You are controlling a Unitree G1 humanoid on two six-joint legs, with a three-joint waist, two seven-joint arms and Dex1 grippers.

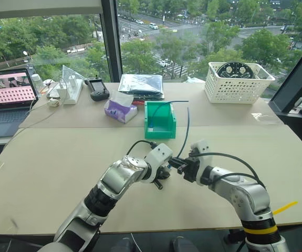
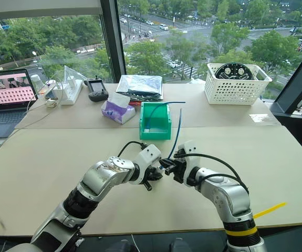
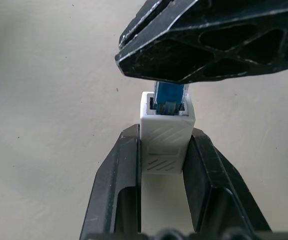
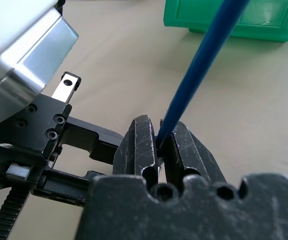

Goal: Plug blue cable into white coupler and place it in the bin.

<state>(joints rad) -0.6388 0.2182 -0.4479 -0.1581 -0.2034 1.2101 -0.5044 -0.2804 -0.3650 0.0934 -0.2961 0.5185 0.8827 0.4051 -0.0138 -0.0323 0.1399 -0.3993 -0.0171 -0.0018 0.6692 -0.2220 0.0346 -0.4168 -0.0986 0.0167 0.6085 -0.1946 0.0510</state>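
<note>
We saw the left gripper (image 3: 165,150) pinching the white coupler (image 3: 165,137) betw. its fingers, above the table (image 1: 45,173) well back from its front edge. The right gripper (image 4: 159,142) had its jaws pressed tight on the blue cable (image 4: 199,65), plug sitting in the coupler's opening. The cable rose toward the green bin (image 1: 160,122), mid-table.

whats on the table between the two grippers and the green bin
Bare tabletop, crossed only by the blue cable rising from the right gripper beside the bin; the left eye view shows it.
</note>
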